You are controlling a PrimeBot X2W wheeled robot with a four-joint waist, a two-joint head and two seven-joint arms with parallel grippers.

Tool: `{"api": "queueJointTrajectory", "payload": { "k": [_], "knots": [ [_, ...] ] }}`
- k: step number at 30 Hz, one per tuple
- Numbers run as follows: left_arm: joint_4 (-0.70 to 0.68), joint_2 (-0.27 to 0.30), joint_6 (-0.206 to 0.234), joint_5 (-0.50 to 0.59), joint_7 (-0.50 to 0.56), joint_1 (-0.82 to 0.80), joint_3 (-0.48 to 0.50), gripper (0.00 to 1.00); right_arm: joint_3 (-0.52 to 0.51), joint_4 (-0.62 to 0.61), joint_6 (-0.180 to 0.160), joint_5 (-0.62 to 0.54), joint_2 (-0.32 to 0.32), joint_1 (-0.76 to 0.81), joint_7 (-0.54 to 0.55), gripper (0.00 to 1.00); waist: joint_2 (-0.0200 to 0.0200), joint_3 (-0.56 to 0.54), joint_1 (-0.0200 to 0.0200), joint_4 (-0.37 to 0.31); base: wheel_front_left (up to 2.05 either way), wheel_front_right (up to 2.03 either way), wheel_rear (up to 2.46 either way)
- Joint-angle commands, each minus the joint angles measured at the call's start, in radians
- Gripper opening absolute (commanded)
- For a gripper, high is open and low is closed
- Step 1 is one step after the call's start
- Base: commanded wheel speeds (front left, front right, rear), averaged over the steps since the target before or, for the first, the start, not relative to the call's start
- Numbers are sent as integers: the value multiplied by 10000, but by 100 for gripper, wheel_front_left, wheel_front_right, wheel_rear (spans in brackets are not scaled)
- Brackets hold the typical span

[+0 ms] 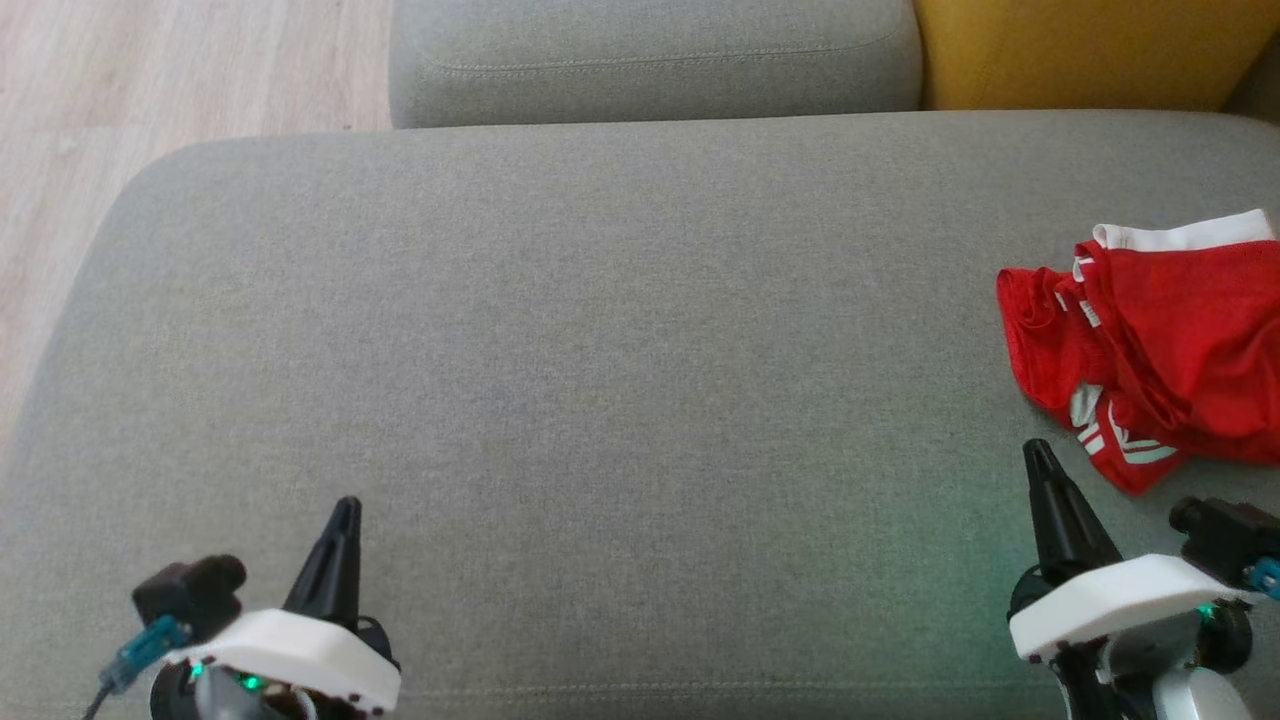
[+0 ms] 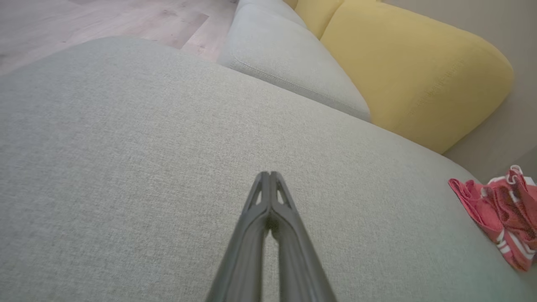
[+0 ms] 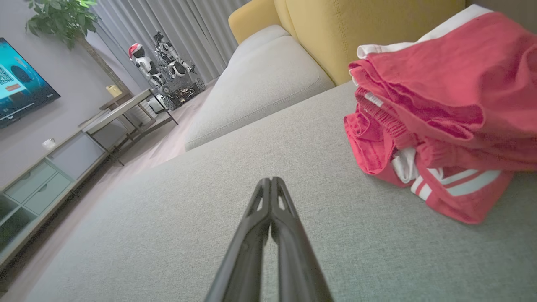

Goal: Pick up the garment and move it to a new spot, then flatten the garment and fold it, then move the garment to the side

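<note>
The garment [image 1: 1150, 335] is a loosely folded red piece with white trim and stripes, lying in a layered bundle at the right edge of the grey sofa seat [image 1: 600, 350]. It also appears as a red bundle [image 2: 501, 214] at the far right of the left wrist view and as a large pile [image 3: 436, 113] in the right wrist view. My right gripper [image 1: 1036, 452] is shut and empty, just short of the garment's near corner, tips [image 3: 270, 181] together over bare fabric. Far from the garment, at the lower left, my left gripper [image 1: 348, 508] is shut and empty too, its tips [image 2: 269, 175] touching.
A second grey cushion [image 1: 650, 55] and a yellow cushion [image 1: 1090, 50] lie behind the seat. Wood floor [image 1: 130, 90] runs along the left. In the right wrist view a low TV cabinet [image 3: 46, 180], a table [image 3: 121, 111] and a plant [image 3: 63, 16] stand across the room.
</note>
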Motion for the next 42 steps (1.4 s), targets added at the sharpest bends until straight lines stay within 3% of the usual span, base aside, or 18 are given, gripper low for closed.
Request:
{"api": "queueJointTrajectory", "payload": {
  "k": [1,42],
  "knots": [
    [-234,55,-106,-323,63,-548,368,0,-34,-243,-2,409,-141,-494,-90,0,0,-2,0,-6,0,0,0],
    [312,-755,-1059,-4262,1108,-1027,1901,0,-256,558,-4,5201,-219,-1028,-111,0,0,-44,0,-122,0,0,0]
  ]
}}
